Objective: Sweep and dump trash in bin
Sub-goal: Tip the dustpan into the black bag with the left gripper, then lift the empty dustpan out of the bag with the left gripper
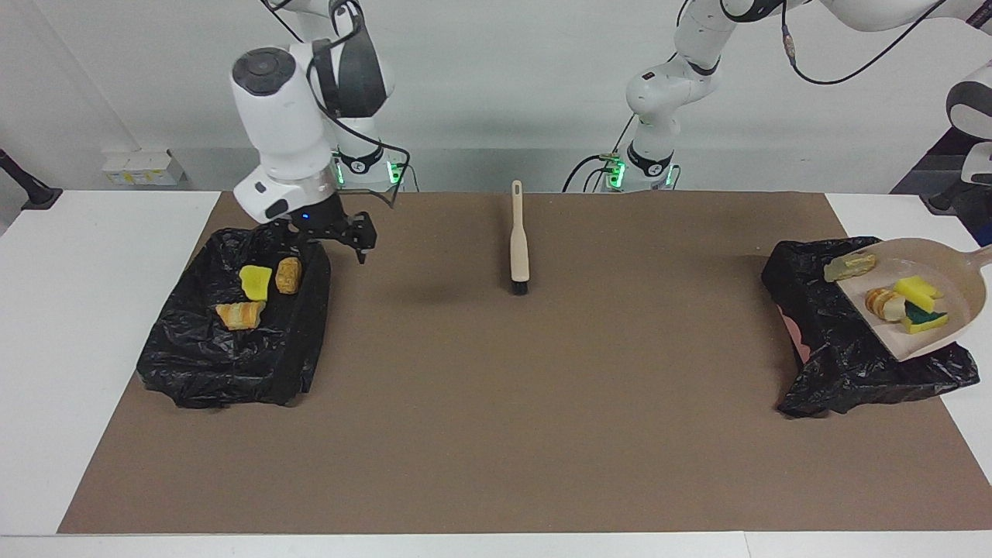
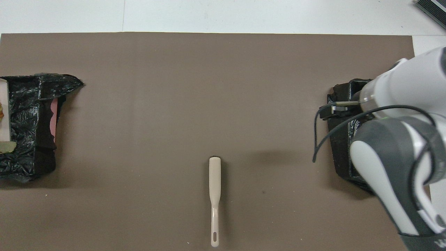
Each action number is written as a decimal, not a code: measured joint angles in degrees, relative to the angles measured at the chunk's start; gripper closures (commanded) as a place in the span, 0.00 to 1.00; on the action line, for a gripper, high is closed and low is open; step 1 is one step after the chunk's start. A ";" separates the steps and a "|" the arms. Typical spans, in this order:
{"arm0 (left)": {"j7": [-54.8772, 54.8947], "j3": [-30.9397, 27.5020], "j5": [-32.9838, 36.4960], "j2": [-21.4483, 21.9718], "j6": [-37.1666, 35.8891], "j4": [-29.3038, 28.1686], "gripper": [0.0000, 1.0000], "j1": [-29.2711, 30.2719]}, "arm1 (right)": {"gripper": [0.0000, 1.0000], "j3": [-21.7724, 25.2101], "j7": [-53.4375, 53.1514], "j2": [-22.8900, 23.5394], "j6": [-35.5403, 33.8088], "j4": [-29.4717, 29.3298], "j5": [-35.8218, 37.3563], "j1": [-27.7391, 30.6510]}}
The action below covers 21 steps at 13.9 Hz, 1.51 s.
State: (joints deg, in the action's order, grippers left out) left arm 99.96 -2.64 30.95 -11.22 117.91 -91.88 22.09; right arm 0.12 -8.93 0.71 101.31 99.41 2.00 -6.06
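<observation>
Dustpan [image 1: 942,310] raised over the black-lined bin [image 1: 845,349] at the left arm's end of the table, carrying four pieces of trash [image 1: 903,298].

Held by its handle at the picture's edge, left gripper itself out of sight in both views, closed by every sign. Loaded with a pale bread lump [image 1: 850,266], a striped croissant-like piece, a plain yellow sponge piece and a green-backed yellow sponge chunk [image 1: 920,304]. Three more pieces [image 1: 260,291] in the other black-lined bin [image 1: 232,349] at the right arm's end: yellow sponge, brown lump, striped croissant. Right gripper [image 1: 341,236] over that bin's edge nearer mid-table, jaws spread wide, gripping nothing. Brush [image 1: 518,240] flat on the brown mat [image 1: 496,434] mid-table, handle toward the robots, touched by neither arm.
</observation>
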 measured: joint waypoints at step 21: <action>-35.87 1.24 12.08 6.31 -17.06 -3.95 1.00 -18.92 | 0.00 6.17 10.36 -7.86 -9.67 -3.06 0.06 1.76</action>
State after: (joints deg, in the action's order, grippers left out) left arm 64.09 -1.40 43.03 -4.91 100.85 -95.83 3.18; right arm 6.29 1.43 -7.15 91.64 96.36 2.06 -4.30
